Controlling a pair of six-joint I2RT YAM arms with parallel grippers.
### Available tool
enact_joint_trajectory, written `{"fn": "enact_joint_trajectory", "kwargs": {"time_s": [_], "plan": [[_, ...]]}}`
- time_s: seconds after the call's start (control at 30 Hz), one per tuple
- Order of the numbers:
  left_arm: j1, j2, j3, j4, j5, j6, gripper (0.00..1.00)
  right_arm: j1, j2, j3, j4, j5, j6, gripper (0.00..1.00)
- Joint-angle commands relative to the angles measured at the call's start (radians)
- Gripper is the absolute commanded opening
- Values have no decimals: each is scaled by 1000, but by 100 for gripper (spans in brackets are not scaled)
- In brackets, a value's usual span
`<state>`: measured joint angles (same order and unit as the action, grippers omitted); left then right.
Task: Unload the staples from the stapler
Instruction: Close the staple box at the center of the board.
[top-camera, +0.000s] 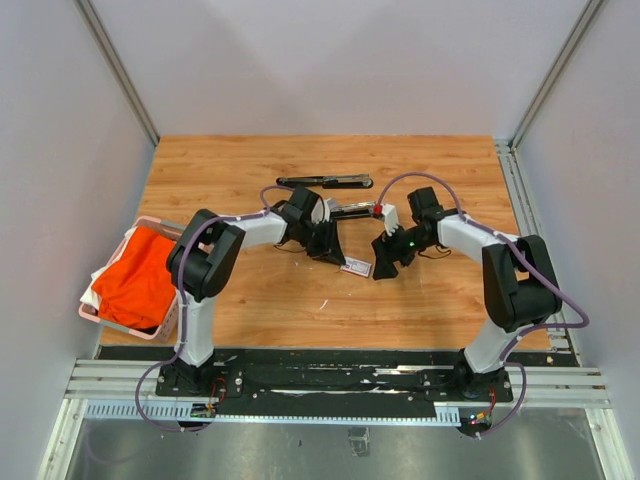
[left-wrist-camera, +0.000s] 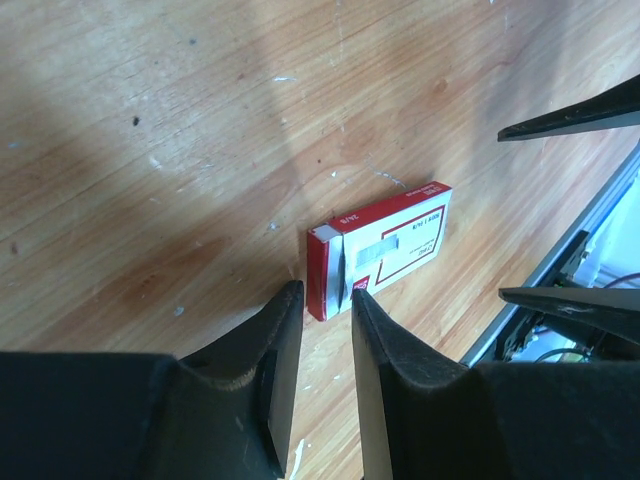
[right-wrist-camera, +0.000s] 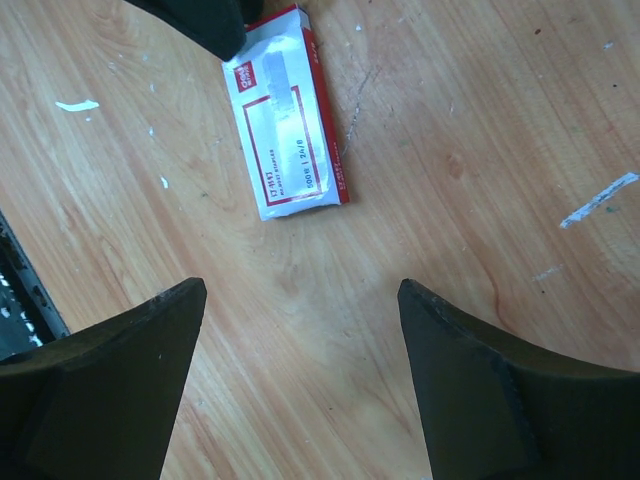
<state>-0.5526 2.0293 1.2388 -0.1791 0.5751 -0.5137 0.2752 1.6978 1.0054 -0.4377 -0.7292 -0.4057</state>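
Staples: not surely made out. A thin dark-grey sliver (left-wrist-camera: 339, 268) at the tips of the left gripper (left-wrist-camera: 325, 292), against the near end of the box (left-wrist-camera: 385, 240), is either a strip or the box edge, cannot tell. A pale fleck (top-camera: 323, 303) on the wood in front of the box is too small to name.
Stapler (top-camera: 352, 209): long and black, with a red bit beside its right end. Lies between the two wrists, both ends partly covered by the arms. Whether open or loaded is hidden.
Left gripper: black wedge-shaped fingers almost together, with a slim gap. Tips at the box's red end. Whether anything is pinched, cannot tell.
Right gripper (right-wrist-camera: 300, 290): spread wide, holding nothing. Matte black fingers over bare wood just short of the box.
Box: small flat card rectangle with a white face, red border and a greyish tape band across it. Lies flat between the grippers. Print reads roughly "24/6" and "1000"; the red logo square is illegible.
Second black tool (top-camera: 325, 181): slim and stapler-like, with a silvery stretch towards its right. Lies beyond the arms, well apart from the box. Detail too small.
Table (top-camera: 250, 160): orange-brown wood grain, scuffed, with white specks and streaks.
Basket (top-camera: 100, 320): pink, at the table's left edge. Orange cloth (top-camera: 135, 285) heaped inside over something white.
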Motion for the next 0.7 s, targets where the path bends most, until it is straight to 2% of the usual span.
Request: {"fn": "enact_joint_trajectory", "kwargs": {"time_s": [0.0, 0.1, 0.23, 0.4, 0.67], "plan": [[14, -30, -13, 15, -20, -12, 32, 46, -24, 12, 6, 103, -47, 80], [14, -18, -13, 25, 12, -22, 31, 81, -38, -1, 36, 202, -90, 77], [14, -8, -28, 66, 57, -40, 29, 112, -36, -1, 60, 294, -141, 63], [14, 6, -40, 94, 79, -60, 27, 150, -16, -7, 77, 364, -145, 52], [10, 5, -50, 110, 105, -75, 25, 202, 21, -2, 92, 413, -136, 53]]}}
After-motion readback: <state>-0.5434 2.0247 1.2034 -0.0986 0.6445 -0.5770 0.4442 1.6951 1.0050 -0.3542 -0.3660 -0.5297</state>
